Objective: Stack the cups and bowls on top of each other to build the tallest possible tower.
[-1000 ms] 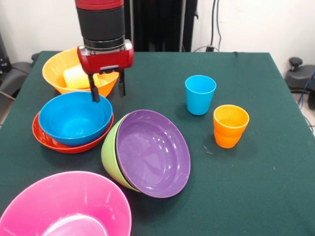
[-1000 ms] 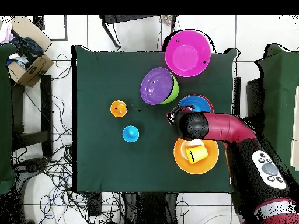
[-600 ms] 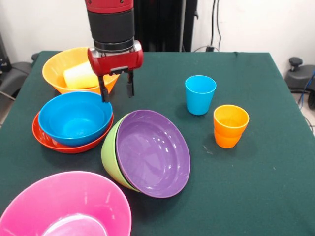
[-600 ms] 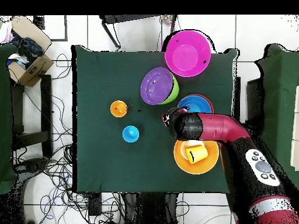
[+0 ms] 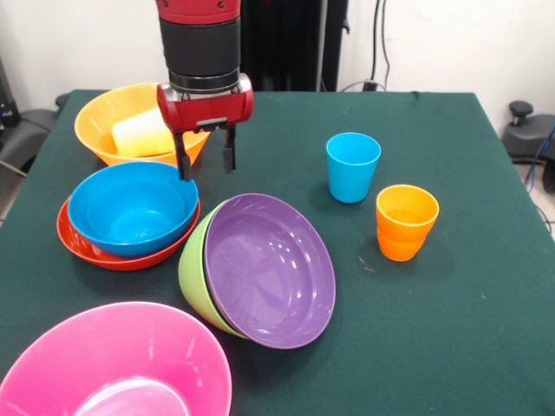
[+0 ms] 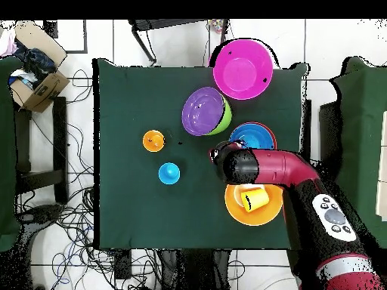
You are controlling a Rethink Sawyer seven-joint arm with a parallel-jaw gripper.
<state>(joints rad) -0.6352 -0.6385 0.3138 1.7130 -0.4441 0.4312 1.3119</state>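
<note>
My gripper [image 5: 206,165] [image 6: 217,155] hangs open and empty above the cloth, between the blue bowl and the purple bowl. The blue bowl [image 5: 130,208] [image 6: 252,135] sits inside a red-orange bowl [image 5: 82,247]. A purple bowl [image 5: 269,269] [image 6: 201,109] is nested in a tilted green bowl [image 5: 192,269] [image 6: 224,117]. Behind my gripper a big orange bowl [image 5: 97,121] [image 6: 257,213] holds a yellow cup [image 5: 139,135] [image 6: 254,198] on its side. A blue cup [image 5: 353,166] [image 6: 168,174] and nested orange cups [image 5: 406,222] [image 6: 153,140] stand upright. A pink bowl [image 5: 113,364] [image 6: 242,69] sits at the front edge.
The table [image 5: 451,347] is covered in dark green cloth. Beside the table in the overhead view are a cardboard box [image 6: 36,84] and cables on the floor [image 6: 75,219].
My gripper moved from over the blue bowl's far rim toward the purple bowl and now hangs over bare cloth; it has hardly shifted in the last half second. Bowls and cups stayed put.
</note>
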